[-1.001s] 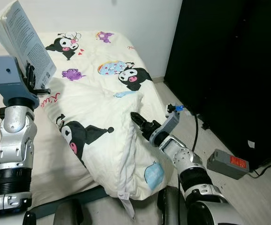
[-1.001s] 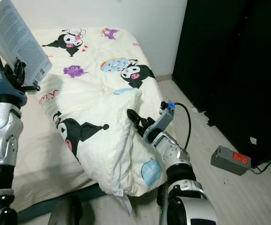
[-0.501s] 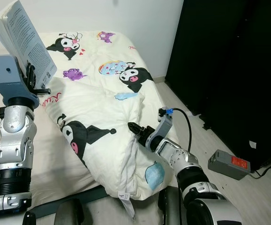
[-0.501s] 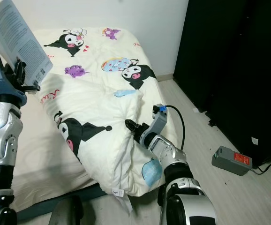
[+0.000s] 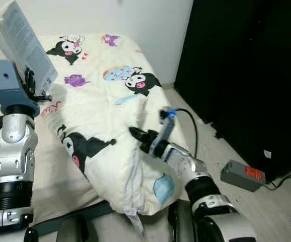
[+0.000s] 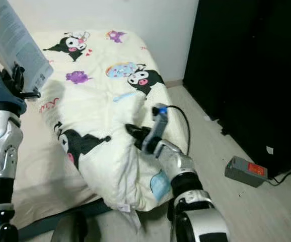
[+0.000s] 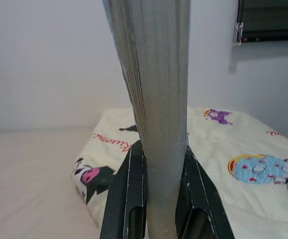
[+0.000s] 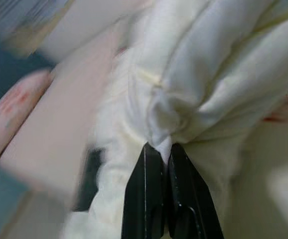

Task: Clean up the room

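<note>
A cream blanket [image 5: 100, 111] printed with black cartoon characters lies rumpled over the bed, its folded edge hanging off the near right side. My right gripper [image 5: 134, 134] is shut on a bunched fold of this blanket [image 8: 179, 94] near the bed's right edge. Its black fingers [image 8: 156, 199] pinch the cloth between them. My left gripper [image 5: 30, 83] is raised at the left, shut on a book [image 5: 20, 43] held upright and tilted. In the left wrist view the book's page edge [image 7: 156, 99] stands between the two fingers [image 7: 129, 199].
A tall black wardrobe [image 5: 246, 75] fills the right side. A grey box with a red label [image 5: 241, 175] and black cables lie on the pale wood floor [image 5: 221, 151]. A bare mattress [image 5: 50, 171] shows left of the blanket. White wall behind.
My right gripper has drawn the pinched blanket fold up and to the left over the bed. The camera has shifted slightly. The left arm still holds the book up.
</note>
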`<state>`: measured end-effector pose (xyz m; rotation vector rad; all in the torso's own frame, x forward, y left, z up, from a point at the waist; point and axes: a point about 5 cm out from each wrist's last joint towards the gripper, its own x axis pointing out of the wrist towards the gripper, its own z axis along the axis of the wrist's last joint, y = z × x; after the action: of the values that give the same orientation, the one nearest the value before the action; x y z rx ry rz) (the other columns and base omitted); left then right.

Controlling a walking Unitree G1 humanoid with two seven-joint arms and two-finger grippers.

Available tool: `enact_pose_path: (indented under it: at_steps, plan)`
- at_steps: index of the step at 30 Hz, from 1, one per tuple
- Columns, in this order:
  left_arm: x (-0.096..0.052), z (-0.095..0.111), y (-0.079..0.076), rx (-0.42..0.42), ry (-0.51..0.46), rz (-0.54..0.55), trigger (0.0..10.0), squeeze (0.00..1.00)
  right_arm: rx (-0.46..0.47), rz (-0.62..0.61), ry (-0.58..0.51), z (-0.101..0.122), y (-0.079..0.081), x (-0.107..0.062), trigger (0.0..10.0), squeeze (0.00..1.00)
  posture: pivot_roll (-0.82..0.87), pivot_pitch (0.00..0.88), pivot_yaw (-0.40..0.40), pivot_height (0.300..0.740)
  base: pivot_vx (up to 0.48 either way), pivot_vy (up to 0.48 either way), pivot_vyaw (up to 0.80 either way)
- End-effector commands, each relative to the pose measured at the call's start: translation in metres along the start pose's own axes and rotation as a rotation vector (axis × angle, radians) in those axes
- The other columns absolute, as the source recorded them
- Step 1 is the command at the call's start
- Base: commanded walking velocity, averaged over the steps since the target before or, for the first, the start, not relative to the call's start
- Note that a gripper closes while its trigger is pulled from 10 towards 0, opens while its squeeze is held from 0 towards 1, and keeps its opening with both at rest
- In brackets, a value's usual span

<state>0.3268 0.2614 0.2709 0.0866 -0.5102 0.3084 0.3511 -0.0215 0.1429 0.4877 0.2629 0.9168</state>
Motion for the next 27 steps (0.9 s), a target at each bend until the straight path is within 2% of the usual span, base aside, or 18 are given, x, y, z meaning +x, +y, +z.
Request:
enact_pose_path:
  at_steps: [1,2,3,4,5,6,7,9,11,14,15,16,17,20,21,23,26,27]
  plan:
    - [0.008,0.031,0.001,-0.003,-0.128,0.012,0.0,0.0,-0.057,0.138,0.051,-0.006,0.026,0.015,0.0,0.0,0.02,0.081,-0.059,0.434,0.0,0.0,0.0]
    - [0.01,0.039,0.0,-0.002,-0.158,0.014,0.0,0.0,-0.074,0.213,0.084,-0.012,0.039,0.022,0.0,0.0,0.02,0.079,-0.061,0.434,0.0,0.0,0.0]
    - [0.01,0.039,0.0,-0.002,-0.158,0.014,0.0,0.0,-0.074,0.213,0.084,-0.012,0.039,0.022,0.0,0.0,0.02,0.079,-0.061,0.434,0.0,0.0,0.0]
    - [0.011,0.052,-0.001,0.007,-0.201,0.013,0.0,0.0,-0.1,0.297,0.129,-0.02,0.055,0.029,0.0,0.0,0.02,0.072,-0.069,0.434,0.0,0.0,0.0]
    - [0.011,0.052,-0.001,0.007,-0.201,0.013,0.0,0.0,-0.1,0.297,0.129,-0.02,0.055,0.029,0.0,0.0,0.02,0.072,-0.069,0.434,0.0,0.0,0.0]
    - [0.013,0.068,-0.003,0.031,-0.258,0.012,0.0,0.0,-0.12,0.383,0.181,-0.031,0.07,0.034,0.0,0.0,0.03,0.069,-0.077,0.434,0.0,0.0,0.0]
    - [0.013,0.068,-0.003,0.031,-0.258,0.012,0.0,0.0,-0.12,0.383,0.181,-0.031,0.07,0.034,0.0,0.0,0.03,0.069,-0.077,0.434,0.0,0.0,0.0]
    - [0.014,0.099,-0.006,0.099,-0.376,0.006,0.0,0.0,-0.182,0.533,0.323,-0.059,0.095,0.039,0.0,0.0,0.04,0.06,-0.091,0.434,0.0,0.0,0.0]
    - [0.014,0.099,-0.006,0.099,-0.376,0.006,0.0,0.0,-0.182,0.533,0.323,-0.059,0.095,0.039,0.0,0.0,0.04,0.06,-0.091,0.434,0.0,0.0,0.0]
    - [0.013,0.11,-0.008,0.127,-0.416,0.0,0.0,0.0,-0.218,0.612,0.415,-0.079,0.105,0.037,0.0,0.0,0.04,0.054,-0.098,0.434,0.0,0.0,0.0]
    - [0.013,0.107,-0.008,0.127,-0.407,-0.003,0.0,0.0,-0.243,0.634,0.448,-0.087,0.107,0.036,2.5,0.0,0.04,0.053,-0.098,0.434,0.0,0.0,0.0]
    - [0.013,0.107,-0.008,0.127,-0.407,-0.003,0.0,0.0,-0.243,0.634,0.448,-0.087,0.107,0.036,2.5,0.0,0.04,0.053,-0.098,0.434,0.0,0.0,0.0]
    - [0.012,0.101,-0.01,0.122,-0.384,-0.011,0.0,0.0,-0.233,0.67,0.466,-0.092,0.109,0.032,10.0,0.04,0.04,0.052,-0.097,0.434,0.0,0.0,0.0]
    - [0.012,0.101,-0.01,0.122,-0.384,-0.011,0.0,0.0,-0.233,0.67,0.466,-0.092,0.109,0.032,10.0,0.04,0.04,0.052,-0.097,0.434,0.0,0.0,0.0]
    - [0.011,0.094,-0.013,0.099,-0.356,-0.02,0.0,0.0,-0.204,0.684,0.469,-0.094,0.108,0.029,10.0,1.0,0.03,0.051,-0.094,0.434,0.0,0.0,0.0]
    - [0.008,0.084,-0.022,0.09,-0.323,-0.058,0.0,0.0,-0.168,0.665,0.445,-0.09,0.101,0.025,10.0,1.0,0.02,0.048,-0.089,0.434,0.0,0.0,0.0]
    - [0.008,0.084,-0.022,0.09,-0.323,-0.058,0.0,0.0,-0.168,0.665,0.445,-0.09,0.101,0.025,10.0,1.0,0.02,0.048,-0.089,0.434,0.0,0.0,0.0]
    - [0.006,0.077,-0.032,0.089,-0.299,-0.1,0.0,0.0,-0.146,0.644,0.423,-0.086,0.094,0.021,10.0,1.0,0.02,0.048,-0.086,0.434,0.0,0.0,0.0]
